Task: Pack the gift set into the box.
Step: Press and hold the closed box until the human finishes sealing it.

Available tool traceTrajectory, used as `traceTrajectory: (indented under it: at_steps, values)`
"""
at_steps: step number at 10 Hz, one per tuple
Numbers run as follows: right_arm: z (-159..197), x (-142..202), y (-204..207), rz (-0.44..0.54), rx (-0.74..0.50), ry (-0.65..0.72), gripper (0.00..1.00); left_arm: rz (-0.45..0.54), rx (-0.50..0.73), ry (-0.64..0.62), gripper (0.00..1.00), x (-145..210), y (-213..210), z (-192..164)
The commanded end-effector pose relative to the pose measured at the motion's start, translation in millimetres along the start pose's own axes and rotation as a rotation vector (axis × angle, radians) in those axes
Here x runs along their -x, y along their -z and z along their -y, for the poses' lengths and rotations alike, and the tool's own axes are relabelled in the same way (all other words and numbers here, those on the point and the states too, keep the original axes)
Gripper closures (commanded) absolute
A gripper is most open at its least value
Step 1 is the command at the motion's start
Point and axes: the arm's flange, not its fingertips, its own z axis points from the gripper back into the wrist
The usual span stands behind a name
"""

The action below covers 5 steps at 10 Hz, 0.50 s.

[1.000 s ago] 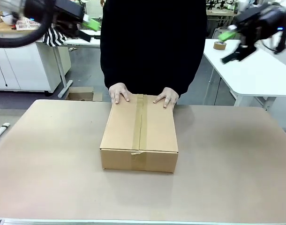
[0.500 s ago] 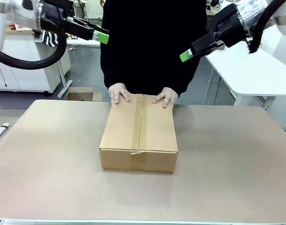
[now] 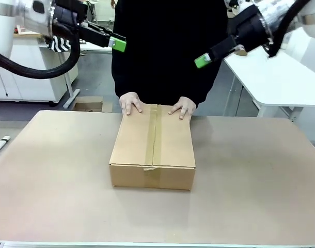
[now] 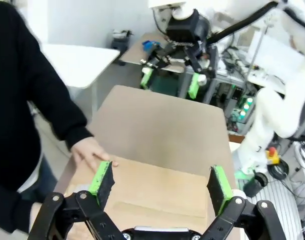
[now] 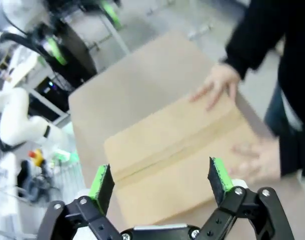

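Your left gripper (image 3: 116, 42) hangs high over the table (image 3: 49, 175), its fingers aimed toward the middle at the person's black top (image 3: 168, 46). Its wrist view shows the jaws spread wide with the green pads (image 4: 102, 181) well apart and nothing between them: released. The box (image 3: 153, 144) sits well below this gripper and ahead of it, toward the centre. From the wrist it shows under the gap between the pads as a plain brown top. The box is shut, flaps down flat, with the tape strip (image 3: 153, 134) running along the seam from its far edge to its near face and folding a little way down the front. It rests flat on the table about midway between your two grippers and far beneath both. The person stands at the far side with one hand (image 3: 130, 102) on the box's far edge, on the left gripper's side of the tape. The other hand (image 3: 182, 107) lies on the same edge, on the right gripper's side. Both are palms down and touch the cardboard. Your right gripper (image 3: 201, 61) is also raised high, its fingers slanting down toward the person's top. Its wrist view, somewhat blurred, shows the pads parted wide and gripping nothing: released. The box lies below it and ahead, with the person's hands at the box's far end.
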Motion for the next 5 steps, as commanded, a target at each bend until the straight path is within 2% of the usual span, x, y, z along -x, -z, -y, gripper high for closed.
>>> traceTrajectory:
  at_steps: [1,2,4,5]
  values:
    - [-7.9,33.7,17.8,0.345,-0.193,-0.417,0.00,0.075,0.129,0.086,0.00,46.1,24.6,-0.6]
    - [-9.1,59.6,32.3,0.467,-0.203,-0.477,0.00,0.129,0.110,0.127,0.00,68.7,41.3,11.3]
    - [0.6,117.1,59.6,0.444,-0.322,-0.340,0.00,0.101,-0.002,0.270,0.00,96.1,62.8,32.7]
    - [11.8,146.5,71.6,0.380,-0.326,-0.246,0.00,0.052,-0.064,0.284,0.00,109.5,67.2,38.3]
